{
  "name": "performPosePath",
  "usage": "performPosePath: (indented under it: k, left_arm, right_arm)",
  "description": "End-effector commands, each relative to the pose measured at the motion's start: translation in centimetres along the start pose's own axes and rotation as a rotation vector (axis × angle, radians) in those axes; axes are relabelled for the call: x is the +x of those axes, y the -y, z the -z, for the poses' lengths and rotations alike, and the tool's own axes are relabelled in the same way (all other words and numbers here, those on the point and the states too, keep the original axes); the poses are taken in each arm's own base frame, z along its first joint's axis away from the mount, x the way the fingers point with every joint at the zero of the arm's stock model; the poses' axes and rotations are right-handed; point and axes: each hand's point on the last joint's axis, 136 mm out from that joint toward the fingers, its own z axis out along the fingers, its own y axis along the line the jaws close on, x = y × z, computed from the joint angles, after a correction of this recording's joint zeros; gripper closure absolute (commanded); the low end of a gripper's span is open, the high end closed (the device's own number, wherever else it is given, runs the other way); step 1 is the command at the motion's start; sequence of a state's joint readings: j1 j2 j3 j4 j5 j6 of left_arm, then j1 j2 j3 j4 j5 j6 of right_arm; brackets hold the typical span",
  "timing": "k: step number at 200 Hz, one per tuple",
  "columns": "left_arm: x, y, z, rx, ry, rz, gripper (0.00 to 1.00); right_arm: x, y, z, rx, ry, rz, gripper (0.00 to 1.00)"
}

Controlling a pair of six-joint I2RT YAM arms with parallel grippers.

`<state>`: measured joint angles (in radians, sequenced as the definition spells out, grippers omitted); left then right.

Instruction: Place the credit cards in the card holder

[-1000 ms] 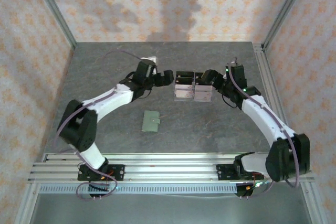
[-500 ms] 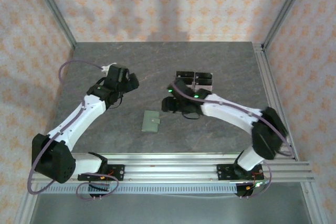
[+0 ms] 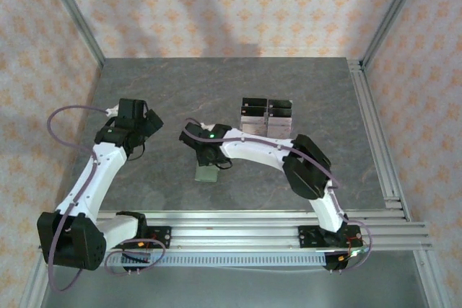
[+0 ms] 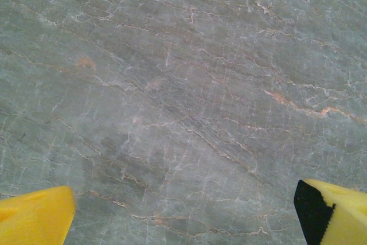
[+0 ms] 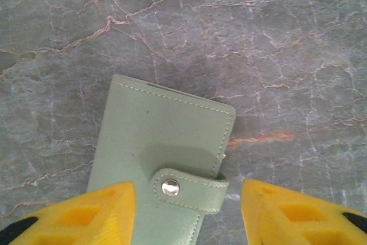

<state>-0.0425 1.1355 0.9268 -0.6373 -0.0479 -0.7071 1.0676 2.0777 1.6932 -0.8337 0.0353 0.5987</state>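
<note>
Tabletop (image 3: 325, 171), grey and veined, is spread under both arms. The rack (image 3: 266, 116) stands toward 2 o'clock of its centre. Pale faces are seen in it that may be the cards, but they are too small to tell.

The left gripper (image 3: 136, 115) is held at 10 o'clock of the wallet (image 3: 208, 175), well apart. Its fingers (image 4: 34, 219) are spread wide, with only bare stone between them. The right gripper (image 3: 207, 159) is held directly over the wallet, its fingers (image 5: 86, 213) parted to either side of it and gripping nothing.

The wallet lies flat at 7 o'clock of the rack. It is closed, and its tab (image 5: 186, 190) is fastened by the snap (image 5: 170, 186).

Trouble is to be expected from the wallet's flatness. If the fingers are closed low, it may be pushed along the smooth stone rather than lifted, or the tips may be jammed down. No card can be taken in until the snap is undone. A pull on the tab by one gripper alone would likely drag the whole wallet, since nothing pins it.
</note>
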Motion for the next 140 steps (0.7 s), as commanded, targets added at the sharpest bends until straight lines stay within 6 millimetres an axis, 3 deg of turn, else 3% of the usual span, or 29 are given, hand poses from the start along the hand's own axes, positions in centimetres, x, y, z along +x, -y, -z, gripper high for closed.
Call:
performPosePath:
  k: [1,66,140]
  left_arm:
    - [0.8,-0.7,-0.2,-0.005,-0.034,0.015,0.00]
    - [1.3,-0.7,-0.8,0.001,-0.050,0.012,0.00]
    - [1.4,-0.9,-1.2,-0.004,-0.053,0.013,0.00]
  right_arm:
    - [0.6,0.8,-0.1,0.085,-0.018,0.024,0.48]
    - [1.0,-0.3,-1.3,0.084,-0.039,0.039,0.48]
    - [1.5,0.2,-2.7,0.124,-0.060,0.062,0.50]
